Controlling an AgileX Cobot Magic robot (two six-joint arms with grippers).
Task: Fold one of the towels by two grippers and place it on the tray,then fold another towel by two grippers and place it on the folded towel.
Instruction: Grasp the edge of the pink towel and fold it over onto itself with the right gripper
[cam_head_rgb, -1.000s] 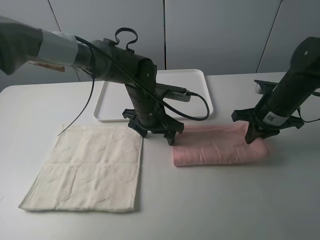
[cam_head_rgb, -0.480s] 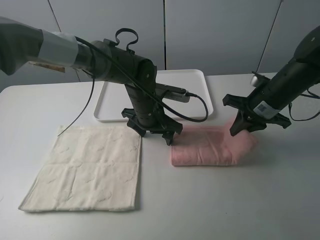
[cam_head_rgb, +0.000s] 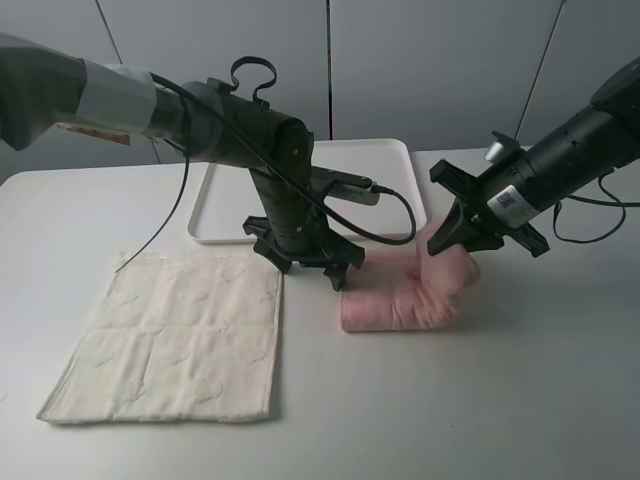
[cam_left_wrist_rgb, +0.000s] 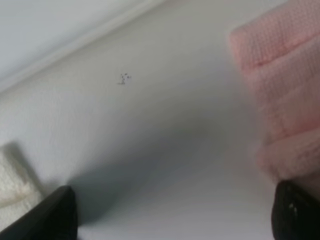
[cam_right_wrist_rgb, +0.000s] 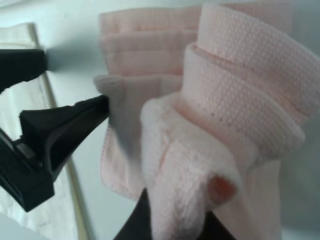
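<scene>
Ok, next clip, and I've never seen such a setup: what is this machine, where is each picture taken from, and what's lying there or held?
The machine is two black robot arms, each ending in a claw-like gripper. The wide picture comes from a camera mounted high, looking down on the white table. The two close-ups come from cameras on the arms' wrists, looking along each gripper. On the table lie a cream towel spread flat, a pink towel folded into a long strip, and behind them a white tray. The left gripper stands open at the strip's end nearer the cream towel, holding nothing. The right gripper is shut on the strip's other end, holding it raised and bent over toward the middle.
</scene>
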